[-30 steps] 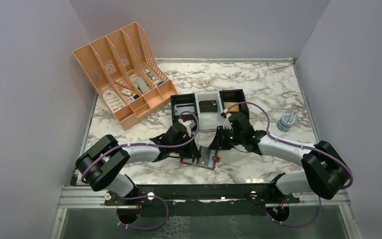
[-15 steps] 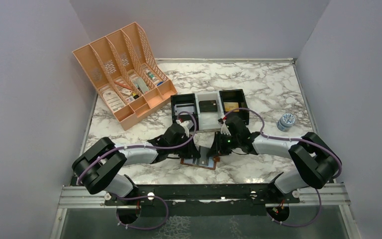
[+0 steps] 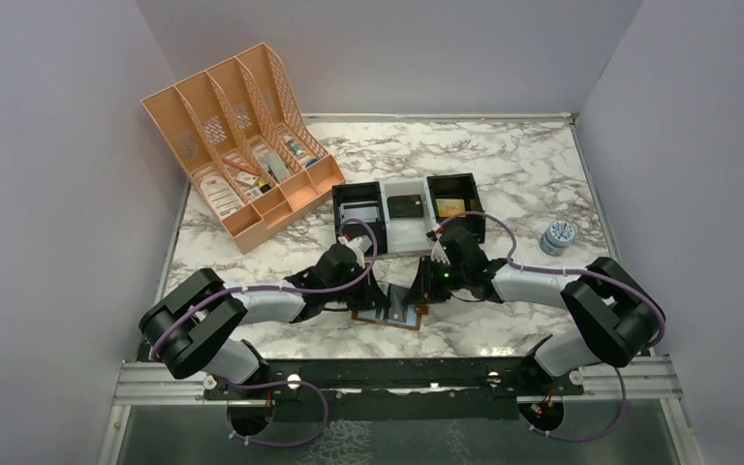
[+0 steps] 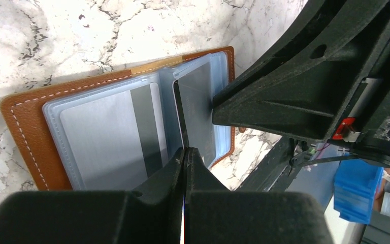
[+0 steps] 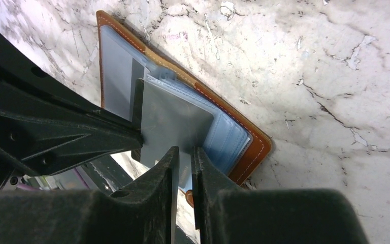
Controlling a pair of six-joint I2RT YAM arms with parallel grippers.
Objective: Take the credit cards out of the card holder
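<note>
The white marble-patterned table [image 3: 513, 165] with grey-brown veins fills the floor of the enclosure. At about 10 o'clock, in the far left corner, a peach-coloured slotted file organizer [image 3: 215, 131] stands at an angle to the edges. Near the centre a row of three small trays [image 3: 385, 197], black, white and black, sits side by side. At 3 o'clock, near the right edge, stands a small round jar [image 3: 558, 235]. Toward 6 o'clock, just nearer than the trays, the brown card holder [image 3: 402, 313] lies spread open, pale pockets up.
</note>
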